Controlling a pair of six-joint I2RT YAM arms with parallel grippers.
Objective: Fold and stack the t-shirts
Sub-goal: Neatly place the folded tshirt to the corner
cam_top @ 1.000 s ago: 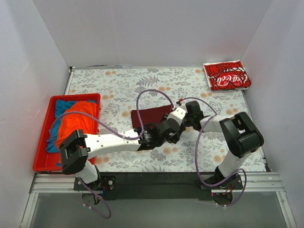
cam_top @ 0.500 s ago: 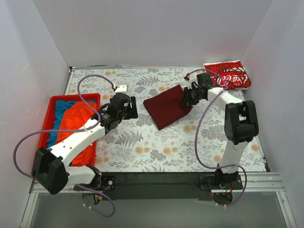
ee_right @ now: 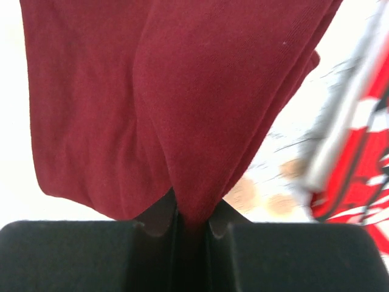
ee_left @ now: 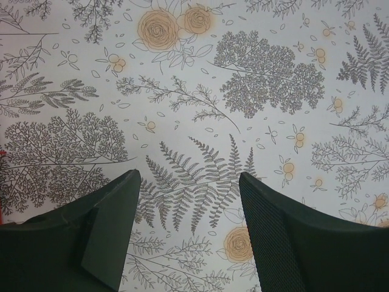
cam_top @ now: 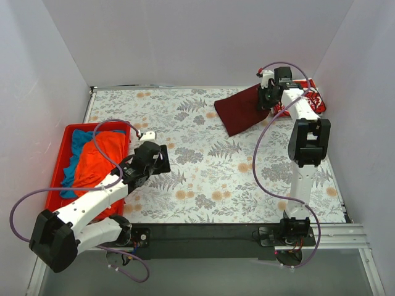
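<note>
My right gripper (cam_top: 266, 98) (ee_right: 193, 220) is shut on the folded dark maroon t-shirt (cam_top: 241, 110) (ee_right: 164, 103) and holds it at the back right, next to the folded red Coca-Cola t-shirt (cam_top: 307, 98) (ee_right: 358, 164). The maroon cloth hangs out from between the jaws. The orange t-shirt (cam_top: 92, 165) and the blue one (cam_top: 79, 139) lie bunched in the red bin (cam_top: 66, 132) at the left. My left gripper (cam_top: 163, 159) (ee_left: 188, 179) stands open over the flowered tablecloth just right of the bin, with nothing between its fingers.
White walls close the table in at the back and both sides. Purple cables loop off both arms. The flowered tablecloth (cam_top: 203, 166) covers the whole table.
My right arm has carried the maroon t-shirt from the table's middle to the back right, beside the Coca-Cola shirt. My left gripper let go, opened and drew back left toward the bin.
</note>
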